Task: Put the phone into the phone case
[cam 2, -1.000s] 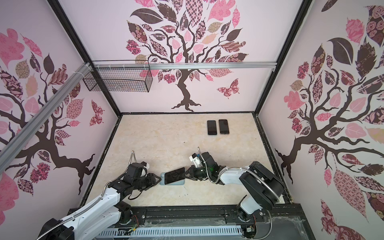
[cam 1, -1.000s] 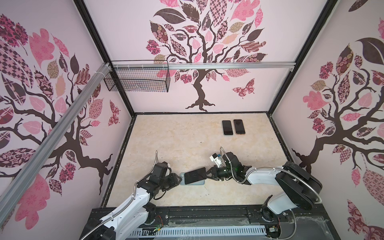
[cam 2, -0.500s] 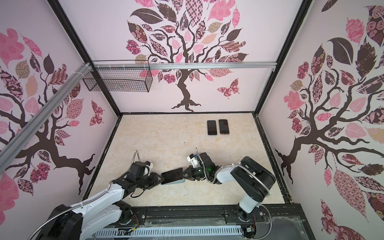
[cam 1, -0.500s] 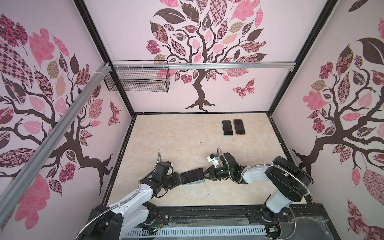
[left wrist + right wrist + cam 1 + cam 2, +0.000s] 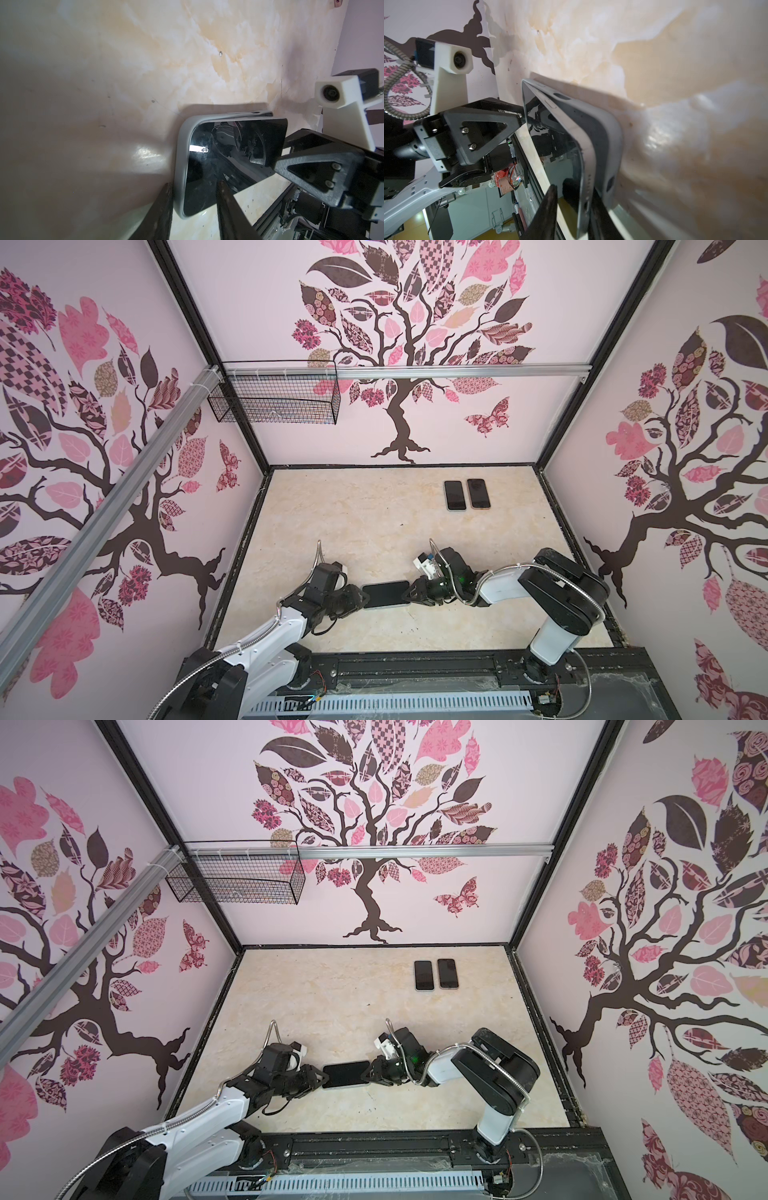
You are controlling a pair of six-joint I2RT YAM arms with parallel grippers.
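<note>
Near the front middle of the marbled tabletop (image 5: 332, 510) the dark-screened phone (image 5: 384, 591) lies glass up over the pale grey phone case (image 5: 386, 605), its long axis running left to right and an arm at each short end. The left gripper (image 5: 360, 598) meets the left end: in its wrist view one finger (image 5: 164, 207) runs along the outside of the case's grey rim (image 5: 180, 158) on the table side and the other (image 5: 228, 212) lies over the glass, so the jaws stand part open around case and phone at that end, where the screen sits inside the rim. The right gripper (image 5: 411, 593) is at the opposite end, and there the phone is not seated: the right wrist view shows its silvery edge (image 5: 584, 166) with the speaker holes standing off the case, a dark wedge of the case's inside showing between them. That raised end sits between the right jaws, which stand spread around it; one finger (image 5: 550, 207) hangs over the glass, apart from its own reflection, and the other (image 5: 600, 212) lies in the gap between phone and case, though I cannot tell whether it touches either. Well apart, toward the back right of the table, two more phones (image 5: 454, 495) lie side by side, screens up, and a wire basket (image 5: 274, 402) hangs at the back left corner
</note>
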